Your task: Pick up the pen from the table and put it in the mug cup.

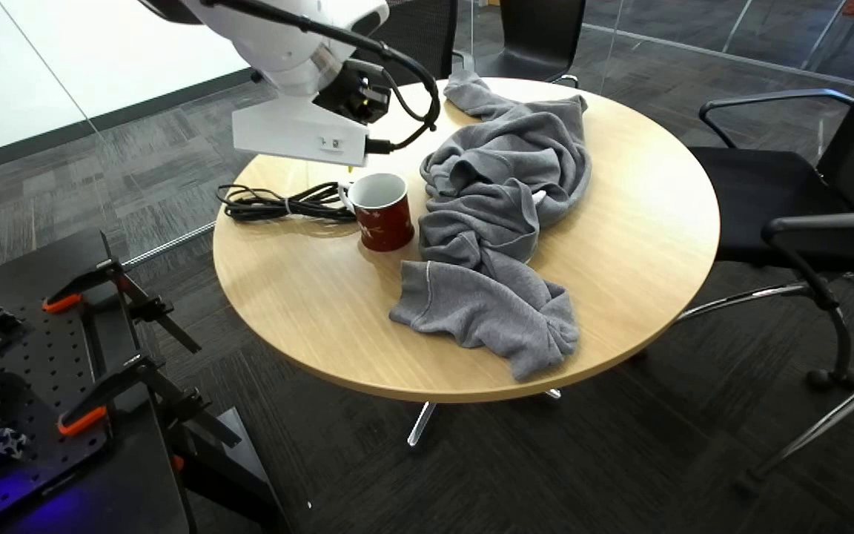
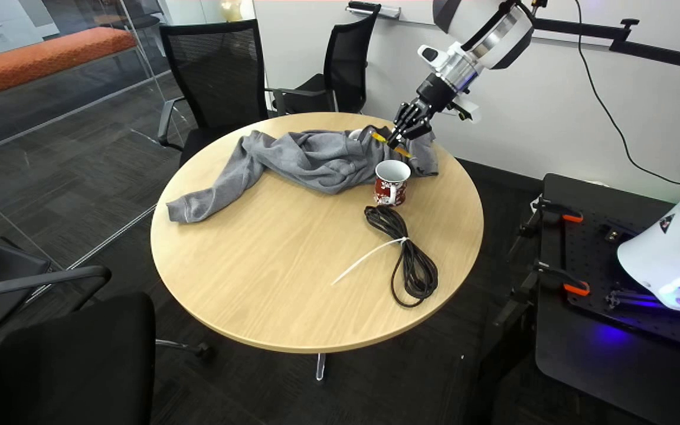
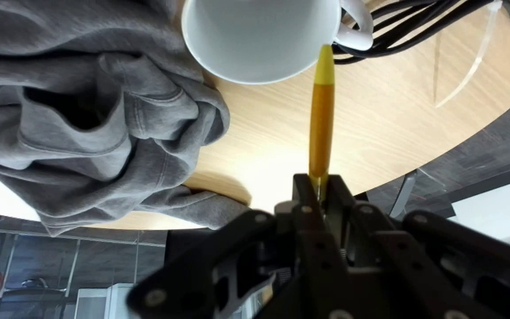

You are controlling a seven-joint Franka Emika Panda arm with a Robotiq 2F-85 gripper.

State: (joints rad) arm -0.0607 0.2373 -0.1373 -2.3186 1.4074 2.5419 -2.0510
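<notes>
My gripper [image 3: 321, 188] is shut on the yellow-orange pen [image 3: 322, 124]. In the wrist view the pen sticks out ahead of the fingers, and its yellow tip overlaps the mug's rim near the handle. In an exterior view the pen [image 2: 402, 151] shows on both sides of the fingertips [image 2: 398, 141], tilted, above and behind the mug. The dark red mug cup [image 2: 388, 192] stands upright on the round wood table [image 2: 293, 265]; its pale inside [image 3: 259, 35] faces the wrist camera. In an exterior view the arm hides the gripper, and only a bit of pen shows above the mug [image 1: 386, 225].
A grey sweater [image 1: 501, 178] lies crumpled right beside the mug. A black coiled cable [image 2: 417, 265] with a white tie [image 2: 369, 260] lies by the mug's handle. Black chairs [image 2: 216, 77] stand around the table.
</notes>
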